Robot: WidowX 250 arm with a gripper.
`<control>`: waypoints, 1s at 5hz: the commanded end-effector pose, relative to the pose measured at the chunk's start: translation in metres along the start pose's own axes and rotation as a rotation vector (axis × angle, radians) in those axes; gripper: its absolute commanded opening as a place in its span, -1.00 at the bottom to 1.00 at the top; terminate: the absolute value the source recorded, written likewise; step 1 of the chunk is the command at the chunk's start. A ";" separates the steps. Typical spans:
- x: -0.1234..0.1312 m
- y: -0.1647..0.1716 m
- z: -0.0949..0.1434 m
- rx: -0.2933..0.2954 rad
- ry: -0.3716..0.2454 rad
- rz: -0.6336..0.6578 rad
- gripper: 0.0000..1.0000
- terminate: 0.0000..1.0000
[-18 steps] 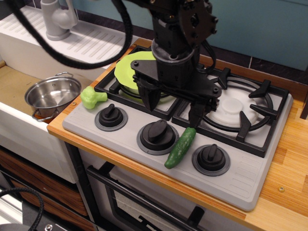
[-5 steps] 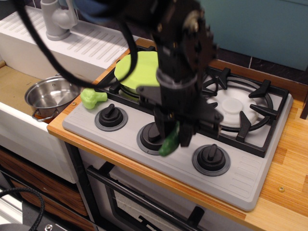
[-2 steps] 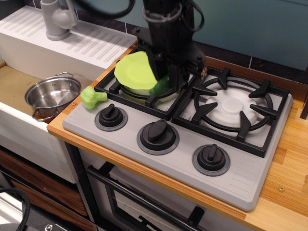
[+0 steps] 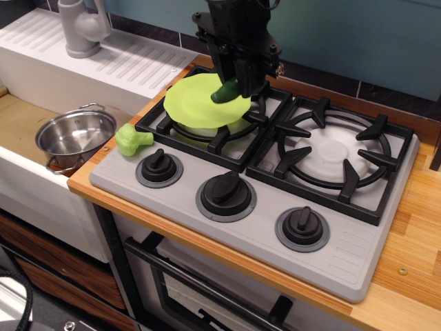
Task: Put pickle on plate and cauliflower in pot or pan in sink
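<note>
Pickle over the plate!
The pincer (image 4: 238, 81) grips the dark green pickle (image 4: 226, 92) just above the lime plate's (image 4: 193, 105) far edge on the left burner. The cauliflower (image 4: 132, 138) sits on the stove's left corner, the steel pot (image 4: 74, 136) down in the sink (image 4: 17, 121).

The pickle (image 4: 226, 91) is gripped by the gripper (image 4: 238, 86) over the far edge of the plate (image 4: 196, 103). The cauliflower (image 4: 132, 138) is seen beside the left knob (image 4: 158, 166), and the pot (image 4: 74, 136) in the sink (image 4: 21, 124).
</note>
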State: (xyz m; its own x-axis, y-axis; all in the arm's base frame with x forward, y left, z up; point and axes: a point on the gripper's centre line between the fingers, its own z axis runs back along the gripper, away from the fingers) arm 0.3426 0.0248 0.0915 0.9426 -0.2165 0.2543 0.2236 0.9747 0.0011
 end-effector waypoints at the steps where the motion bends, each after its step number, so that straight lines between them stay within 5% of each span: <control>1: 0.018 0.024 0.008 0.031 -0.048 -0.007 -1.00 -1.00; 5: 0.007 0.041 -0.013 -0.020 -0.054 -0.002 -1.00 -1.00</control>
State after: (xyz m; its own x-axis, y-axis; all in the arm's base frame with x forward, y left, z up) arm 0.3530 0.0607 0.0624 0.9431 -0.2070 0.2603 0.2268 0.9728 -0.0481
